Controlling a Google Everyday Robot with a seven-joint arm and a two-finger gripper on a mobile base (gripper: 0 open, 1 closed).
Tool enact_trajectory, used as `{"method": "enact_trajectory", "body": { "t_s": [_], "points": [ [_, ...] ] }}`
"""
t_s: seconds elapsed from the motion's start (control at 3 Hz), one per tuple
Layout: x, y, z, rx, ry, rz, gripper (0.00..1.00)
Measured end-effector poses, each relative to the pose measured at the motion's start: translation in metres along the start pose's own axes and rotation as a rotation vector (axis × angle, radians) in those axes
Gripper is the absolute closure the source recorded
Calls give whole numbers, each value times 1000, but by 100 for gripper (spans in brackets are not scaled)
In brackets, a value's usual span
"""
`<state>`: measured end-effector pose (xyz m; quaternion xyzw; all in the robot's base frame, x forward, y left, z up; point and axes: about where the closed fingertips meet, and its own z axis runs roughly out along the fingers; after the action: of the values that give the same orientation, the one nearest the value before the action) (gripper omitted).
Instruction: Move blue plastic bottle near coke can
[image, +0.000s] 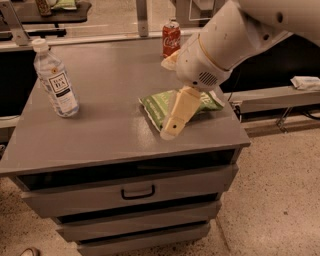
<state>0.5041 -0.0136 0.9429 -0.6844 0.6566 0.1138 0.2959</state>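
The blue plastic bottle, clear with a white cap and white label, stands upright at the left side of the grey cabinet top. The coke can, red with a silver top, stands at the far edge, right of the middle. My gripper hangs over the right half of the top, above the left end of a green chip bag. It is open and empty. One cream finger points down-left over the bag. The gripper is well to the right of the bottle and in front of the can.
The green chip bag lies flat between the can and the front right corner. The cabinet has drawers below, one with a handle. A dark table stands behind at the far left. A low shelf with a white cloth is at the right.
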Motion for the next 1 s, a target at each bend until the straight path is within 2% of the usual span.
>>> {"method": "enact_trajectory", "body": {
  "t_s": [0.33, 0.67, 1.0],
  "points": [
    [-24, -15, 25, 17, -78, -12, 0],
    [-77, -52, 75, 49, -249, -33, 0],
    [-125, -87, 122, 55, -404, -33, 0]
  ]
}}
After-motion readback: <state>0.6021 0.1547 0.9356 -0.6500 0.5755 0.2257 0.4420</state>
